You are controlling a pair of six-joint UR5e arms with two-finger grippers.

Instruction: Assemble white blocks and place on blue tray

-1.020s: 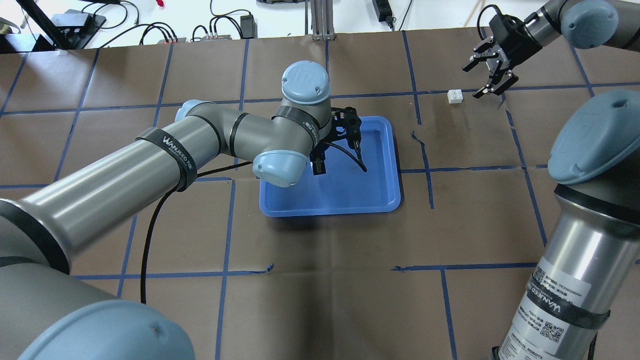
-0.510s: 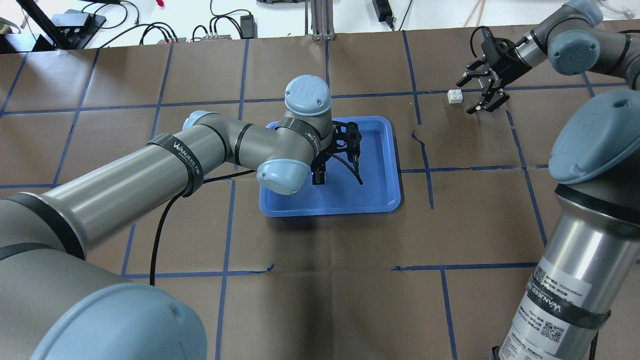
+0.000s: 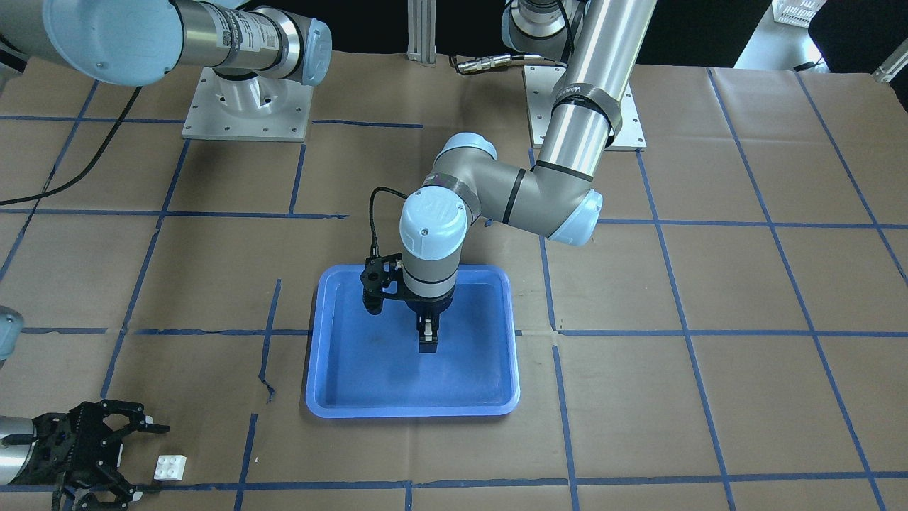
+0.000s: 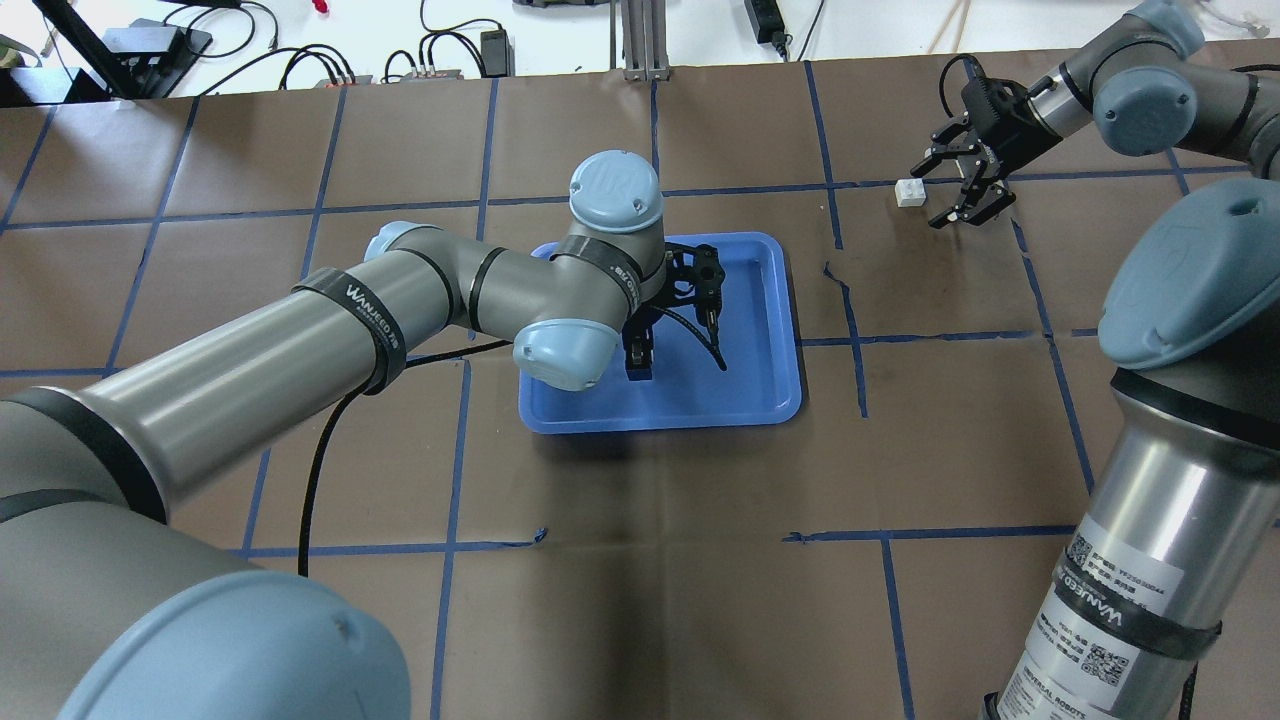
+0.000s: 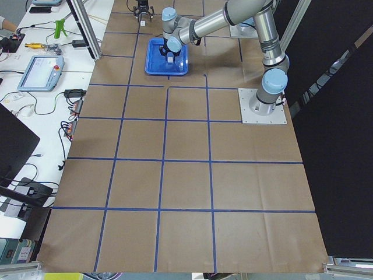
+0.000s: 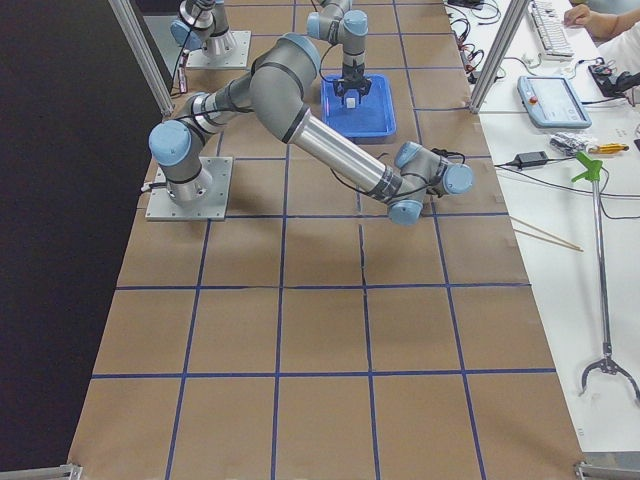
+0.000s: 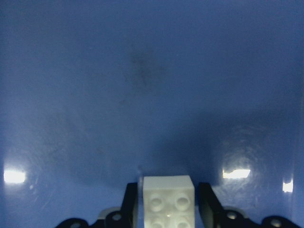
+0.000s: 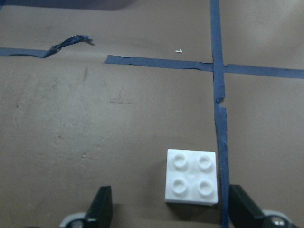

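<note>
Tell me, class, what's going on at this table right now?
Two robot arms are working with two small bricks. The left pincer is opening around a white block and releasing it into the blue tray. Far off near the table corner, the right pincer is open around the second white block, which sits on the brown paper, not yet gripped.

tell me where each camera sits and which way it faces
Front-facing: across the table, facing the robot; left arm, right arm, tray.
Overhead: behind its shoulders, looking forward and down; both arms.
Exterior left: table's end; left arm near.
Exterior right: opposite end; right arm near.
Left wrist: into the tray; left gripper opening to release block.
Right wrist: down at the table; open right gripper, loose block.
Shared: front-facing and overhead both show tray and loose block.
</note>
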